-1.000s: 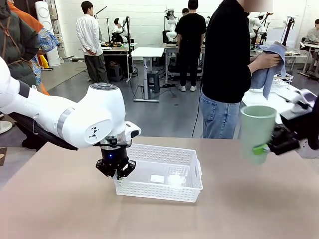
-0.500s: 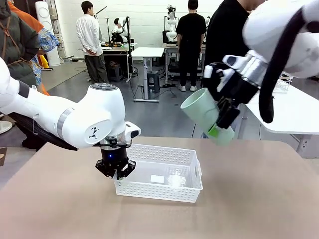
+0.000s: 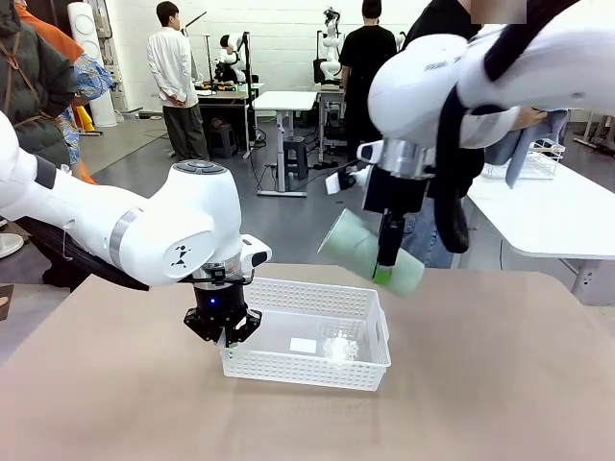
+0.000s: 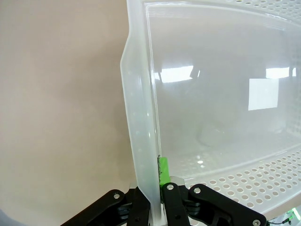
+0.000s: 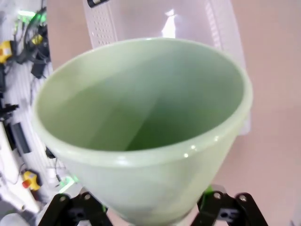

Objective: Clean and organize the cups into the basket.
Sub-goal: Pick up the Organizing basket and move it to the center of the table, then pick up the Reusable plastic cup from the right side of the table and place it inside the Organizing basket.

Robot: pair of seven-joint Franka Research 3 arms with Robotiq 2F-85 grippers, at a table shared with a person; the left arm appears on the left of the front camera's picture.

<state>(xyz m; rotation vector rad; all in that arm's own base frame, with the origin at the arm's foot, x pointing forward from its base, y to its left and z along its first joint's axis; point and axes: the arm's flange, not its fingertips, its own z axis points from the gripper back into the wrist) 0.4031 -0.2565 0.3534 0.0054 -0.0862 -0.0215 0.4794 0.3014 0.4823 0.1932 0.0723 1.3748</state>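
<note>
We're clamping the left claw point(image 3: 227, 333) on the left wall of the white basket point(image 3: 306, 370), likely pinning it to the bench point(image 3: 480, 384). We're gripping the mint green cup point(image 3: 360, 248) in the right claw point(image 3: 387, 272), tilted above the basket's far-right corner.

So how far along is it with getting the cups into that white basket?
Early on. Done: nothing yet, since no cup lies in the basket. In hand: the left gripper is clamped on the basket's left end wall, and the right gripper holds the mint green cup tilted in the air above the basket's far right corner. Left: laying that cup inside.
</note>
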